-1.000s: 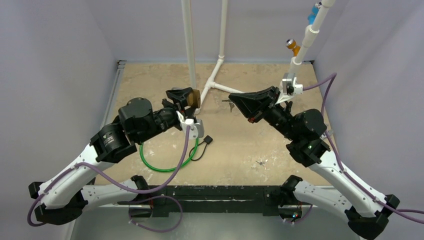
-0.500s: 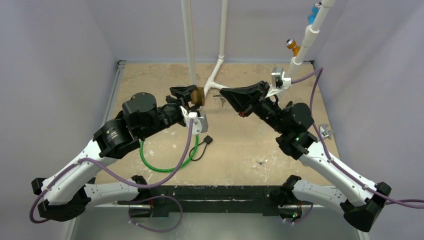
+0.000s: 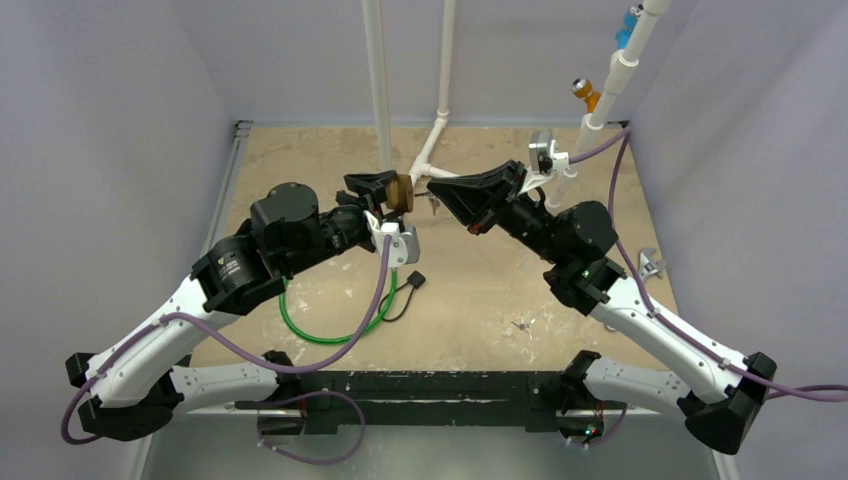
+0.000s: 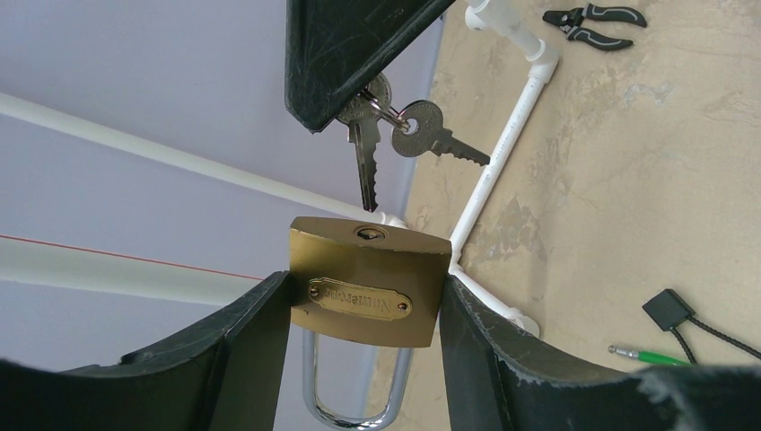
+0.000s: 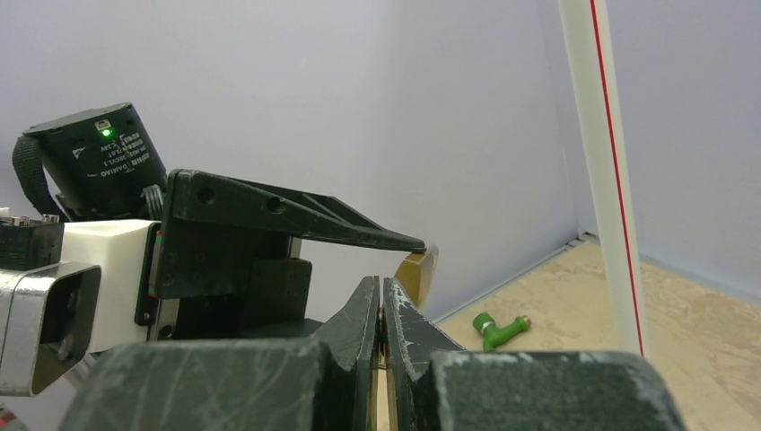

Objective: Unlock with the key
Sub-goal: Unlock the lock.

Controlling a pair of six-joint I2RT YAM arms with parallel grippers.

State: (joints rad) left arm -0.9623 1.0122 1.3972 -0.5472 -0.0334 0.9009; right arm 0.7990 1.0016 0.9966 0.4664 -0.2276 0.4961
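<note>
My left gripper (image 4: 363, 296) is shut on a brass padlock (image 4: 368, 283), its fingers pressing both sides of the body, with the keyhole (image 4: 368, 233) facing right and the steel shackle (image 4: 352, 395) closed on the left. My right gripper (image 4: 314, 121) is shut on a bunch of keys. One key (image 4: 365, 171) points left, its tip just short of the keyhole. A second key (image 4: 435, 139) hangs down. In the top view the padlock (image 3: 401, 192) and the right gripper (image 3: 435, 192) nearly meet above the table. In the right wrist view the padlock (image 5: 417, 269) shows just beyond my shut fingertips (image 5: 381, 292).
A white pipe frame (image 3: 435, 140) stands right behind the padlock. On the table lie a green cable loop (image 3: 335, 325), a black tag (image 3: 415, 280), pliers (image 4: 597, 18), a green fitting (image 5: 498, 330) and a small metal part (image 3: 650, 262). Grey walls close in the sides.
My right gripper has swung left with the keys towards the padlock. The left gripper has carried the padlock a little to the right, closing the gap.
</note>
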